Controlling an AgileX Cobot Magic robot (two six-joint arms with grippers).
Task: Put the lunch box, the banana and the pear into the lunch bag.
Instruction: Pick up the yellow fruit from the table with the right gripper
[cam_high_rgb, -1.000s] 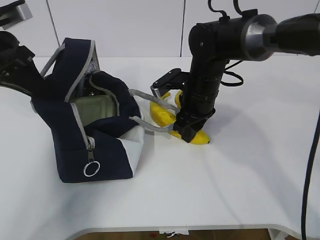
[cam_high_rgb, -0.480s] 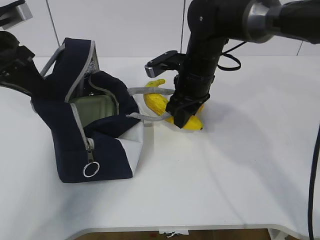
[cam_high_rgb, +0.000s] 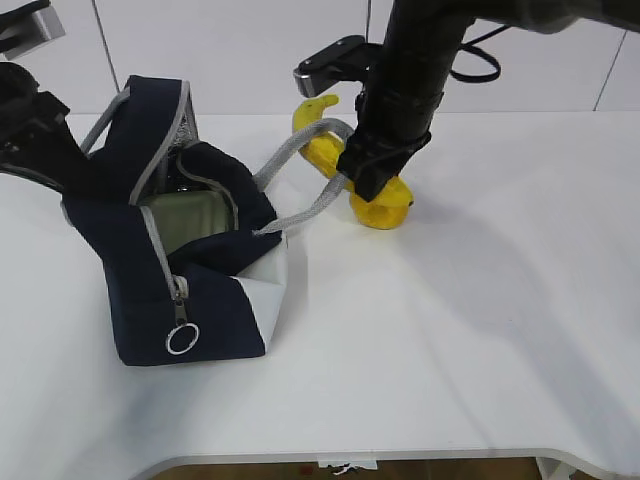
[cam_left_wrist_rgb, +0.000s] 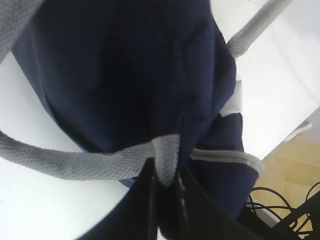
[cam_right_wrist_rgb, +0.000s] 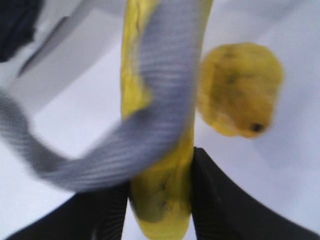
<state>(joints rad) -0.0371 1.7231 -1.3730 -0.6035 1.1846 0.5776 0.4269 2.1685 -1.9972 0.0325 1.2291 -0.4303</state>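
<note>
Banana (cam_high_rgb: 322, 150) clamped in right hand (cam_high_rgb: 362, 182), lifted off worktop (cam_high_rgb: 480, 300), grey strap (cam_high_rgb: 300, 215) looped over it. Pear (cam_high_rgb: 381, 205) on worktop just below. Lunch box (cam_high_rgb: 190, 222) inside open lunch bag (cam_high_rgb: 190, 290). Left hand (cam_left_wrist_rgb: 165, 200) clamped on bag's strap.

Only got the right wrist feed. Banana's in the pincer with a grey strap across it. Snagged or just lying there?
Observer: Snagged. In the exterior view the front strap loops over the banana and runs taut up from the lunch bag.
Operator: Lunch box in?
Observer: Yes, the lunch box shows its green lid inside the open bag.
Operator: Left arm?
Observer: The left pincer is pinching the rear strap.
</note>
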